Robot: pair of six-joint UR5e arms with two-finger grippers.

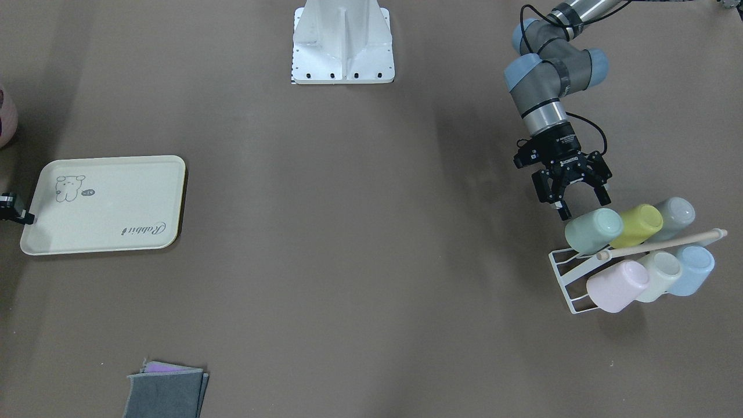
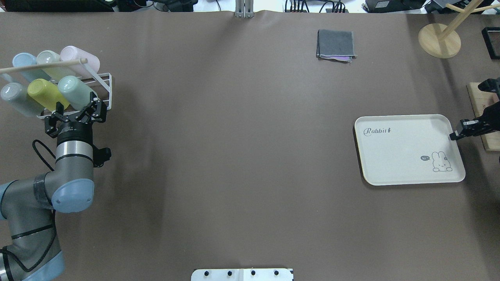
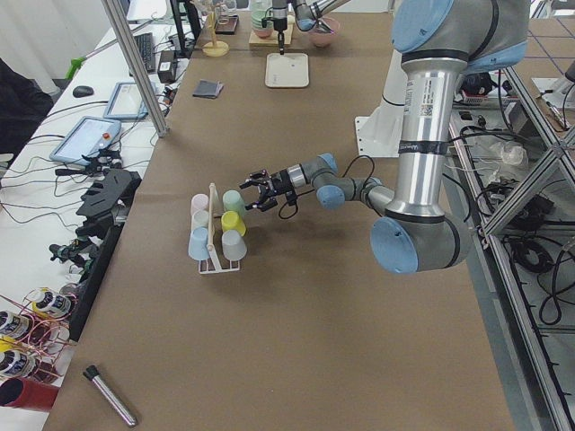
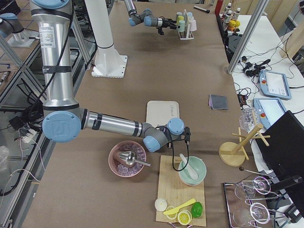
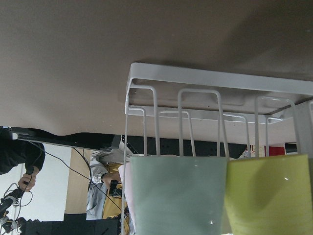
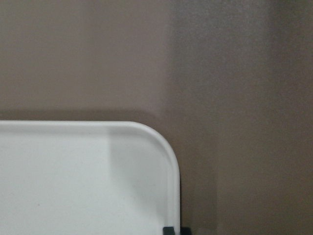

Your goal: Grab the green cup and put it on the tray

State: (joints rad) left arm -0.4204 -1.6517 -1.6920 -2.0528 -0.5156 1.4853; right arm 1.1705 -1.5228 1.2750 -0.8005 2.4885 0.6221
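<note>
The green cup [image 1: 593, 230] stands upside down on a white wire rack [image 1: 566, 273], nearest the table's middle in its row; it also shows in the overhead view [image 2: 76, 90] and fills the bottom of the left wrist view [image 5: 178, 193]. My left gripper [image 1: 584, 207] is open, its fingers spread just short of the cup's base [image 2: 76, 106]. The cream tray [image 1: 104, 203] lies flat at the other end of the table [image 2: 406, 150]. My right gripper [image 2: 454, 136] is shut on the tray's side rim [image 6: 176, 196].
On the rack are also a yellow-green cup [image 1: 641, 225], a grey cup [image 1: 673, 216], and pink, pale and blue cups below a wooden rod [image 1: 662, 244]. A folded grey cloth [image 2: 336, 45] lies at the far side. A wooden stand [image 2: 439, 39] and a board [image 2: 478, 113] are beyond the tray.
</note>
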